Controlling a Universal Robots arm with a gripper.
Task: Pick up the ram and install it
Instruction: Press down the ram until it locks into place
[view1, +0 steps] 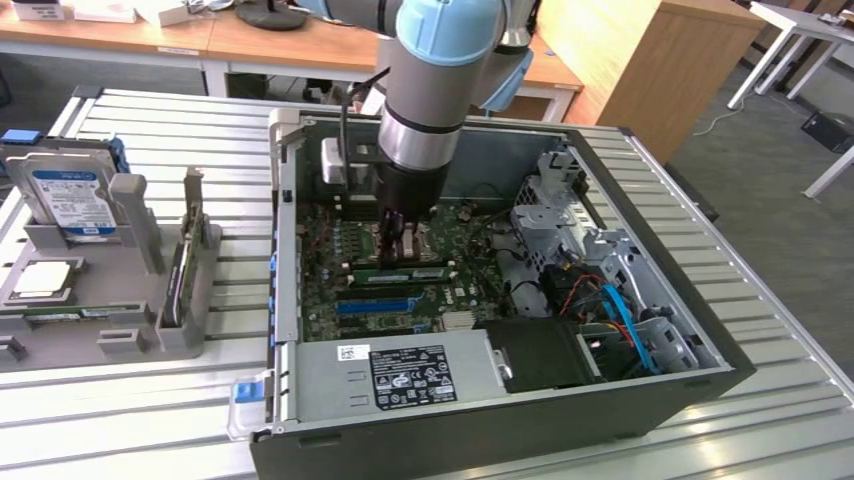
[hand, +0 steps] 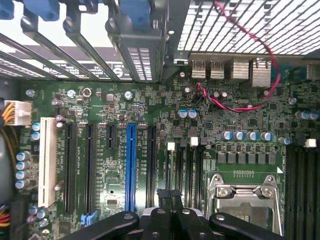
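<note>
The arm reaches down into the open computer case (view1: 587, 400), which lies on its side on a slatted metal table (view1: 761, 300). The gripper (view1: 391, 262) stands low over the motherboard (view1: 461, 240), at the memory slots beside the processor socket (hand: 245, 192). In the wrist view the gripper's fingertips (hand: 165, 194) are pressed together with no gap between them, directly above the black memory slots (hand: 185, 170). The jaws are fully closed.

The ram (view1: 398, 272) lies as a green stick along the slots just under the gripper in the exterior view, with a second similar stick in the grey fixture at the left. Whether the fingers clamp its edge or merely press on it cannot be told from either view.

On the motherboard, the long blue slot (hand: 131, 167) runs parallel to several black expansion slots, with a white slot (hand: 47, 162) further out. A red and black wire pair (hand: 235, 102) loops over the board near the rear ports.

Towards the exterior view's left, a grey fixture (view1: 94, 310) on the table holds a hard drive (view1: 74, 200) and an upright card with a metal bracket (view1: 180, 270), well apart from the case. The power supply (view1: 400, 375) sits at the case's near edge.
</note>
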